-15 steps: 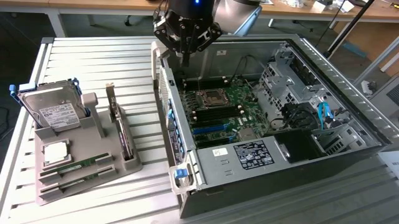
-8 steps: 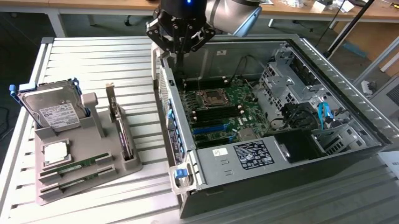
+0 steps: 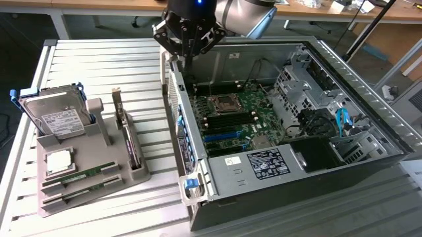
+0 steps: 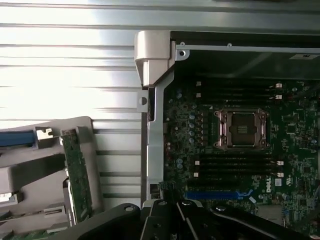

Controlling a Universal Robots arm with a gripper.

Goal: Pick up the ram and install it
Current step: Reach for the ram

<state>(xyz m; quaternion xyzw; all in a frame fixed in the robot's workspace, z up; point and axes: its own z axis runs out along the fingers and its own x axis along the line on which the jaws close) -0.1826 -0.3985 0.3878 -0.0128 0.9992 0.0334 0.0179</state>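
The gripper [image 3: 187,58] hangs at the upper centre of the exterior view, above the rear wall of the open computer case [image 3: 369,123], just over the edge where the case meets the white slatted table [image 3: 99,59]. Its pincer is clenched, and nothing shows between the fingers. The ram stick [image 3: 80,176] lies well apart from it, in the lower left of that frame, flat in a slot of the grey holder [image 3: 99,123], with its twin stick [image 3: 84,187] in the next slot just beside it. In the same holder a hard drive [image 3: 61,117] stands tilted in a blue bracket, and an expansion card [image 3: 128,143] stands on edge. Inside the case lies the green motherboard [image 3: 240,140], with dark memory slots [image 4: 235,162] on both sides of the CPU socket [image 4: 242,127]
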